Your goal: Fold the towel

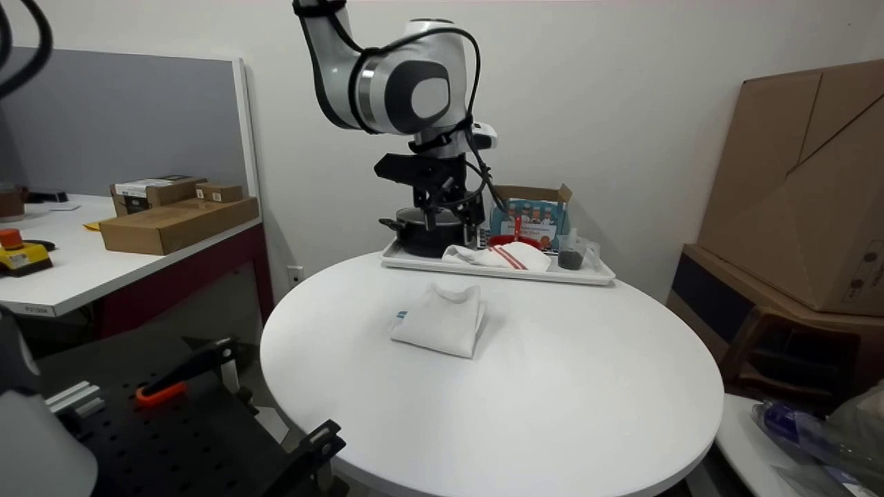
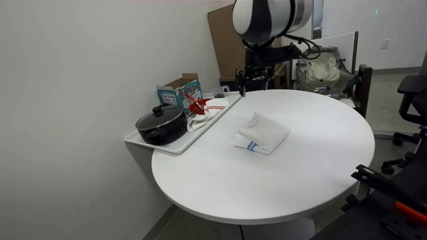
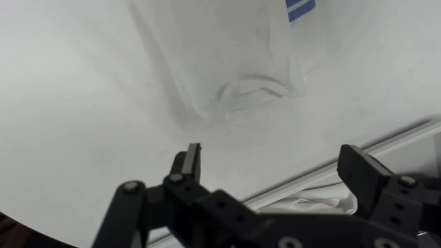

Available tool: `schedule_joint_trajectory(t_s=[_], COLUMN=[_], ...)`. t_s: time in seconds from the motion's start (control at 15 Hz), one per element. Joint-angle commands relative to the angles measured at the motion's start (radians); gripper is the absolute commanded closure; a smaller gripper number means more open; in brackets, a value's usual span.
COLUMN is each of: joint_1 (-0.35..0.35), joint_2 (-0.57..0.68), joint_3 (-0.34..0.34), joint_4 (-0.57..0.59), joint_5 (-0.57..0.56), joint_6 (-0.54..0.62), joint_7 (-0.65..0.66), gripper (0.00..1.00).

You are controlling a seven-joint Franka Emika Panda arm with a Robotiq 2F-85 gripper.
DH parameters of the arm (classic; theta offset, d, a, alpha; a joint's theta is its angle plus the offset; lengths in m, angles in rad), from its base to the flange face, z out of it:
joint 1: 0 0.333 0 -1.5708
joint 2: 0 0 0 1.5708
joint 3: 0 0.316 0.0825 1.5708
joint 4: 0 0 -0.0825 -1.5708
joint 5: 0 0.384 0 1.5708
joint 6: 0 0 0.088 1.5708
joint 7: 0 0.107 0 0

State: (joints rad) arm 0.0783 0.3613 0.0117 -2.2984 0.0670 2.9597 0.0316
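A white towel with blue stripes lies folded into a small, uneven packet on the round white table, in both exterior views (image 1: 442, 321) (image 2: 265, 131). Its upper layer sits askew, leaving a striped lower corner uncovered. In the wrist view the towel (image 3: 213, 44) lies beyond the fingertips, with a raised, wrinkled fold at its near edge. My gripper (image 3: 268, 146) is open, with nothing between its fingers. It also shows in both exterior views (image 1: 452, 224) (image 2: 254, 90), above the table near the tray, apart from the towel.
A white tray (image 1: 580, 277) (image 2: 176, 148) at the table's wall side holds a black lidded pot (image 2: 166, 128), a red-striped white towel (image 1: 532, 257), a red pan (image 2: 196, 108), a blue box (image 1: 539, 221) and a measuring cup (image 1: 571, 257). The tray rim (image 3: 310, 179) passes below my gripper.
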Motion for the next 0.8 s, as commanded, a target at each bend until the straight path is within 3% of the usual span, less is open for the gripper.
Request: schedule_joint_trajectory(t_s=[0.0, 0.27, 0.53, 0.6, 0.73], joint_1=[-0.096, -0.138, -0.16, -0.146, -0.142], joint_2=[-0.194, -0.344, -0.514, -0.4, -0.469], joint_3=[0.049, -0.006, -0.039, -0.038, -0.058], joint_4=[-0.214, -0.317, -0.368, -0.317, -0.338], joint_5=[-0.006, -0.006, 0.109, 0.053, 0.08], joint_6=[0.015, -0.072, -0.265, -0.188, -0.243], joint_7=[-0.121, -0.128, -0.334, -0.231, -0.29], gripper=[0.0, 0.0, 0.0, 0.0, 0.0])
